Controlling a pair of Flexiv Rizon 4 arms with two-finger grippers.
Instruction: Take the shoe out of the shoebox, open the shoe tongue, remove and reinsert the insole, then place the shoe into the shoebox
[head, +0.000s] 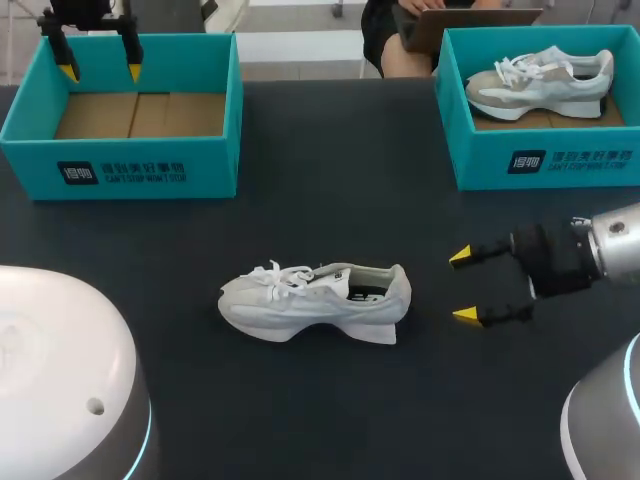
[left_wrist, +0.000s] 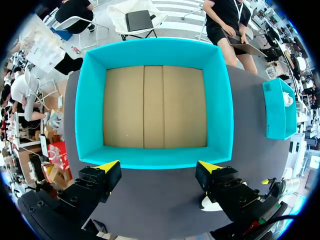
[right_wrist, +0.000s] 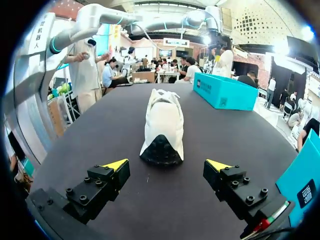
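1. Left tool (head: 100, 72), upper left of the head view: fingers wide apart, gripping nothing. It hangs above the front part of the left shoebox (head: 150, 170).
2. Left shoebox: teal, on the dark table (head: 330, 420), bare cardboard floor showing. In the left wrist view the box (left_wrist: 155, 50) lies ahead of the left tool (left_wrist: 159, 166), with both yellow tips at its nearest wall.
3. Shoe (head: 315, 300): white, centre of the head view, standing on its sole on the table, outside both boxes. Toe points frame left, heel frame right.
4. Right tool (head: 465, 286), mid right: open, holding nothing, tips aimed at the shoe's heel, near but apart. In the right wrist view the shoe (right_wrist: 162, 125) sits straight ahead of the right tool (right_wrist: 166, 165), heel end nearest.
5. Right shoebox (head: 540, 165), upper right: teal, with a second shoe (head: 540, 82) inside.
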